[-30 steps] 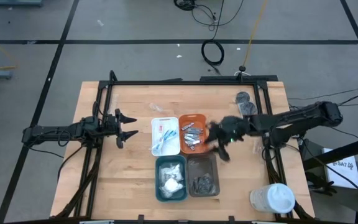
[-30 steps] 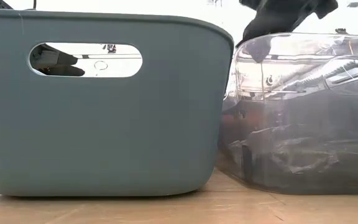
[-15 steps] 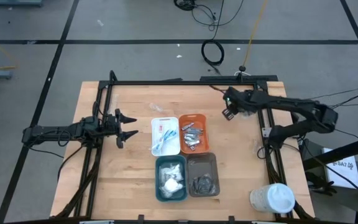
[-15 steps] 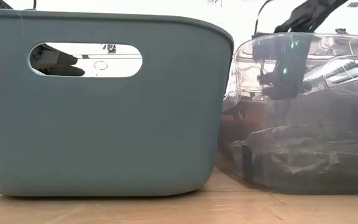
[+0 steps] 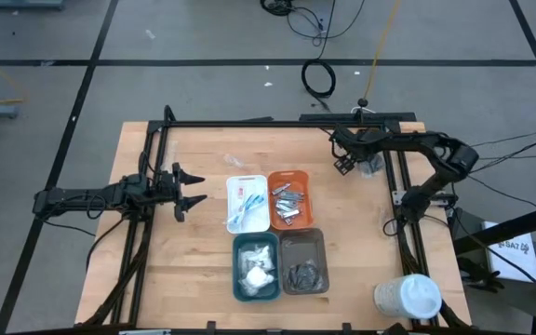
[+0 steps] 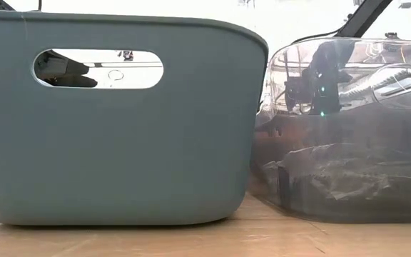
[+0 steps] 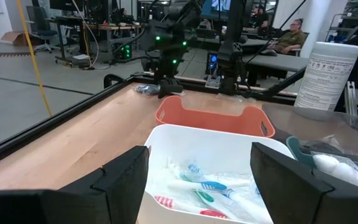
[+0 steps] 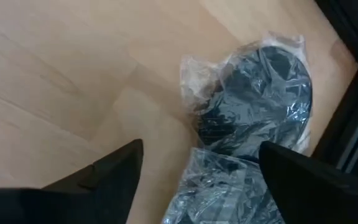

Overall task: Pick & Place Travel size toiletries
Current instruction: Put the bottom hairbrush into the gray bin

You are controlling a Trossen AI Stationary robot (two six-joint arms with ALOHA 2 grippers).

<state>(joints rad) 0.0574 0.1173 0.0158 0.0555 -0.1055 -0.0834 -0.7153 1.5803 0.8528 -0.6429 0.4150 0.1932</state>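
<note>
My right gripper [image 5: 344,163] is open near the table's far right corner, pointing down just above two dark grey roundish pieces in clear wrap. In the right wrist view one piece [image 8: 260,93] lies ahead of the fingers and the other [image 8: 229,186] lies between them, both flat on the wood. I cannot see the fingers touching either. Beside the arm a bit of wrap [image 5: 372,166] shows from above. My left gripper [image 5: 189,189] waits open, left of the white tray [image 5: 234,223], which holds pink and blue sticks [image 7: 204,190].
The orange tray [image 5: 288,177] holds silver pieces, the teal tray [image 5: 238,279] white sachets, and the grey tray [image 5: 322,270] dark pieces. A big white lidded tub stands at the near right corner. Black frame rails [image 5: 400,186] run along the table's edges. A person sits behind the table [image 7: 288,37].
My right gripper has swung from beside the orange and grey trays toward the table's far right corner. It now hangs over the wrapped dark pieces. Over the last half second it has only shifted slightly. The trays and the left arm have kept still.
</note>
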